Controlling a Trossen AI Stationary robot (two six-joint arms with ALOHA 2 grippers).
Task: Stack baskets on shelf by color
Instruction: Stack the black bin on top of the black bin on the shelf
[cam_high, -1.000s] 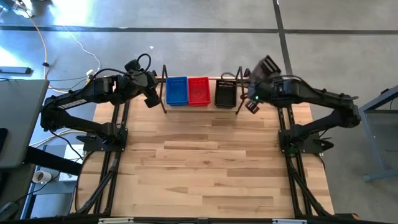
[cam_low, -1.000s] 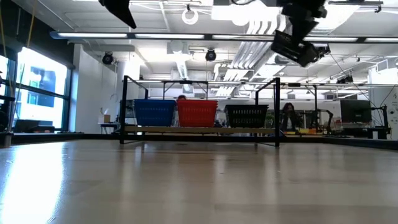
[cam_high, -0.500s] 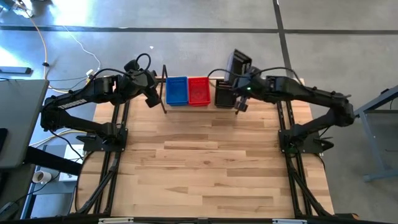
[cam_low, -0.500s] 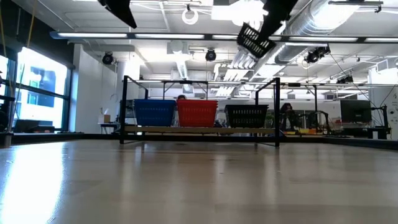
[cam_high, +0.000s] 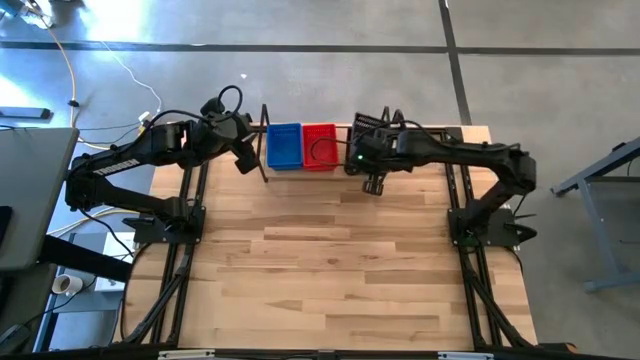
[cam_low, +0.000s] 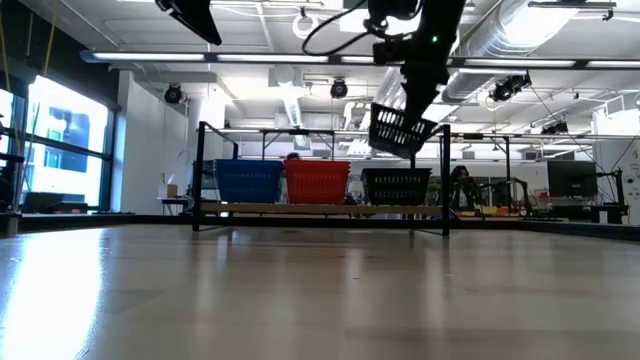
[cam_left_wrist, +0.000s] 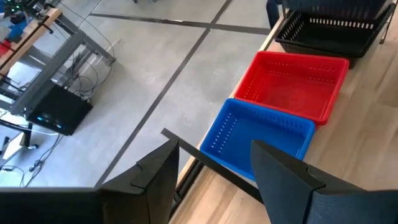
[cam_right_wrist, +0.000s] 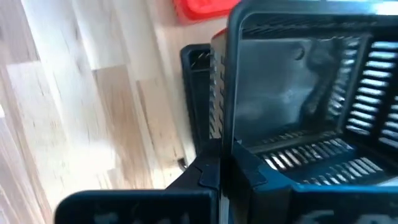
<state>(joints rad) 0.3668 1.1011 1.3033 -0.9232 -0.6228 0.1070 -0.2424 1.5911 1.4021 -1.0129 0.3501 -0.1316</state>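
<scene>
A blue basket stack (cam_high: 284, 146), a red one (cam_high: 319, 146) and a black one (cam_low: 397, 186) stand side by side with their bottoms on the shelf plank (cam_low: 320, 209) at the table's far edge. My right gripper (cam_high: 364, 140) is shut on another black basket (cam_low: 402, 128), which hangs tilted in the air just above the black stack. My left gripper (cam_left_wrist: 214, 186) is open and hovers high beside the shelf's left upright (cam_high: 264, 150), touching nothing. The left wrist view shows the blue basket (cam_left_wrist: 261, 134), the red basket (cam_left_wrist: 292, 84) and the black basket (cam_left_wrist: 329, 31). My right gripper holds the black basket by one side wall (cam_right_wrist: 231, 124), near its rim. One finger (cam_right_wrist: 208, 177) appears to be outside the wall and the other (cam_right_wrist: 261, 180) inside. The basket is lifted clear and tilted, its open side toward the wrist camera, over the black stack (cam_right_wrist: 199, 93).
Two black bent-wire uprights (cam_low: 200, 175) (cam_low: 445, 175) flank the shelf. The slatted wooden tabletop (cam_high: 330, 260) stretches toward the near edge. Black frame rails (cam_high: 180, 250) (cam_high: 475, 270) run along both sides under the arms. A person (cam_low: 464, 185) sits in the room beyond.
My right gripper has carried the black basket from beyond the shelf's right end toward the table's left, then down over the black stack. The basket has tipped from steeply on edge to nearer level.
</scene>
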